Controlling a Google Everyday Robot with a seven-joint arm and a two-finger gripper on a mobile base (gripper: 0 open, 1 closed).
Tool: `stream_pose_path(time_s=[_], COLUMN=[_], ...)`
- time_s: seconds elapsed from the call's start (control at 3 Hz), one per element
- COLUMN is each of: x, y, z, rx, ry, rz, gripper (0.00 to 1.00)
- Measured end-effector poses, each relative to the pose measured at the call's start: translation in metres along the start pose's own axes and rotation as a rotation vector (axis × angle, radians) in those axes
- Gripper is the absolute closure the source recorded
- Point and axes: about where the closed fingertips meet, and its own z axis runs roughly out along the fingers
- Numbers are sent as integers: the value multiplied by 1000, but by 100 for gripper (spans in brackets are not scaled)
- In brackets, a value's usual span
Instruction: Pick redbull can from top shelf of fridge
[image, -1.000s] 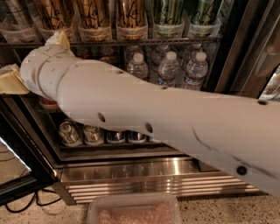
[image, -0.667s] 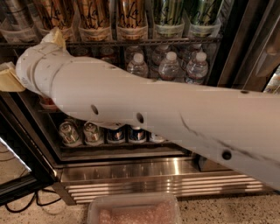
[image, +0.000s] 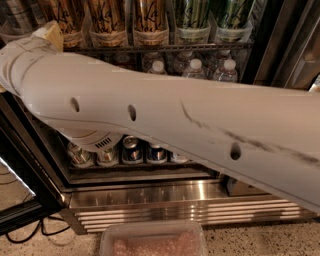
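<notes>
My white arm (image: 165, 120) crosses the whole view from lower right to upper left. Only a tan part of my gripper (image: 51, 33) shows at the arm's left end, level with the top shelf (image: 165, 48) of the fridge (image: 280, 40). A silver-grey can, which seems to be the redbull can (image: 16, 16), stands at the shelf's far left, just left of and above the gripper. Whether they touch is hidden. Tall gold cans (image: 107, 17) and green cans (image: 192, 17) fill the rest of that shelf.
Water bottles (image: 195, 67) stand on the rack below, mostly behind the arm. Short cans (image: 132, 150) line the lowest rack above the ribbed steel base (image: 175, 200). The open glass door's dark frame (image: 22, 170) is at left. A clear plastic tub (image: 152, 240) lies on the floor.
The arm has risen and come closer to the camera, now hiding most of the middle rack. Its gripper end has moved up to the top shelf's left end.
</notes>
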Motion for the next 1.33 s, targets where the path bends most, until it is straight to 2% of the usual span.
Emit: stream_pose_path(time_s=[0.67,1.0,1.33], x=[-2,-7,-11], y=[5,7,11], z=[0,0,3], rx=[6,17,37], ry=[-6,-21,-30], rz=[-21,-40,-62], gripper=[0,13,19])
